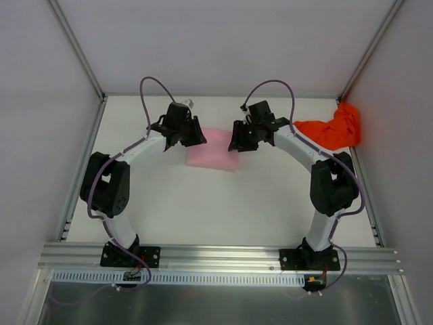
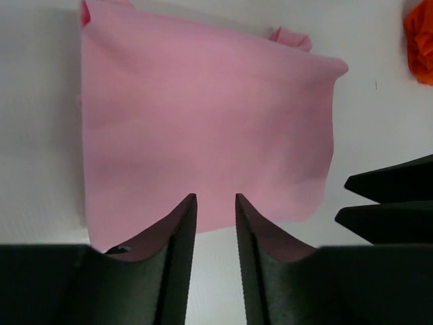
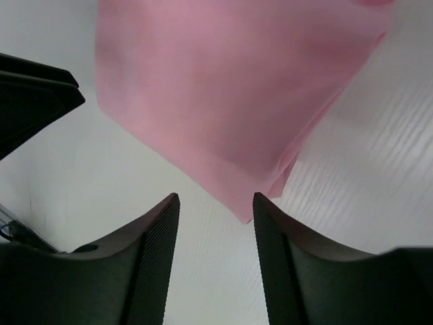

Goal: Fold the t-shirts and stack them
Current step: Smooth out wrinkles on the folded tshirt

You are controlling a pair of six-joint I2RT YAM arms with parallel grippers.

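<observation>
The pale pink t-shirt (image 1: 214, 156) lies folded into a small flat rectangle at the table's middle back. It fills part of the left wrist view (image 2: 203, 128) and the right wrist view (image 3: 237, 88). My left gripper (image 1: 193, 137) hangs open and empty over the shirt's left edge, with the shirt's near edge showing between its fingers (image 2: 215, 203). My right gripper (image 1: 238, 141) hangs open and empty at the shirt's right edge, a corner of the shirt just ahead of its fingertips (image 3: 216, 200). The orange-red t-shirt (image 1: 335, 128) lies crumpled at the back right corner.
White walls and aluminium frame posts (image 1: 78, 47) close in the table on three sides. An aluminium rail (image 1: 216, 256) runs along the near edge with both arm bases on it. The orange shirt shows at the left wrist view's top right (image 2: 421, 40).
</observation>
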